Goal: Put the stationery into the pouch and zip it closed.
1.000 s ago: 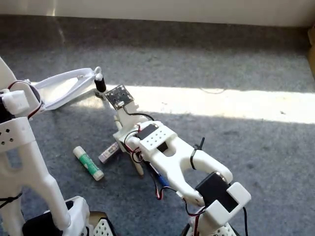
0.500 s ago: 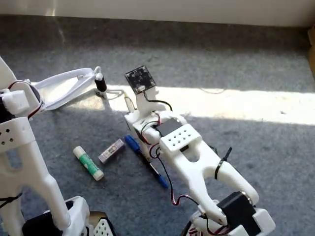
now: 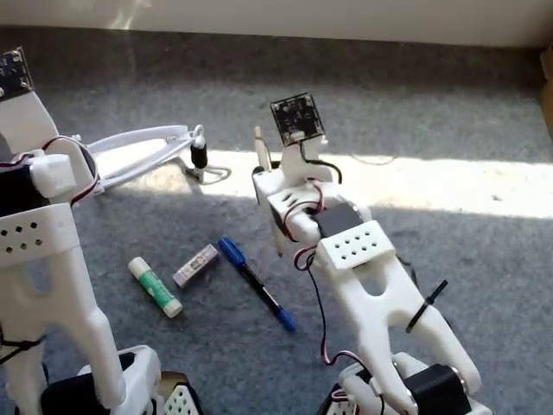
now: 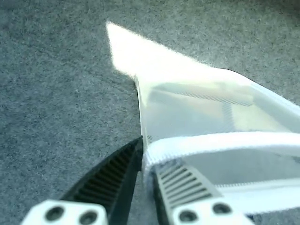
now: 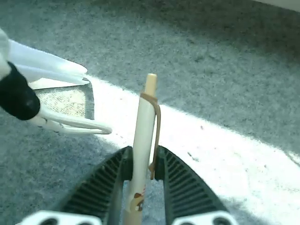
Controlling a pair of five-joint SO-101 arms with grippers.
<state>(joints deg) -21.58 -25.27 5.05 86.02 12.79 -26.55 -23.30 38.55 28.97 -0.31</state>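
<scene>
Lit by hard daylight falling in one bright band across the grey carpet [image 3: 449,186], level with the right gripper [image 5: 140,157] and stretching away to its outer side. Dim and shaded on the carpet both beyond that band and back under the arm. Blown out to near white just past the claw tips, behind the pen [image 5: 146,117]. Glaring too ahead of the left gripper [image 4: 146,152], over the pouch [image 4: 201,103], with a washed-out white patch at the far corner.
</scene>
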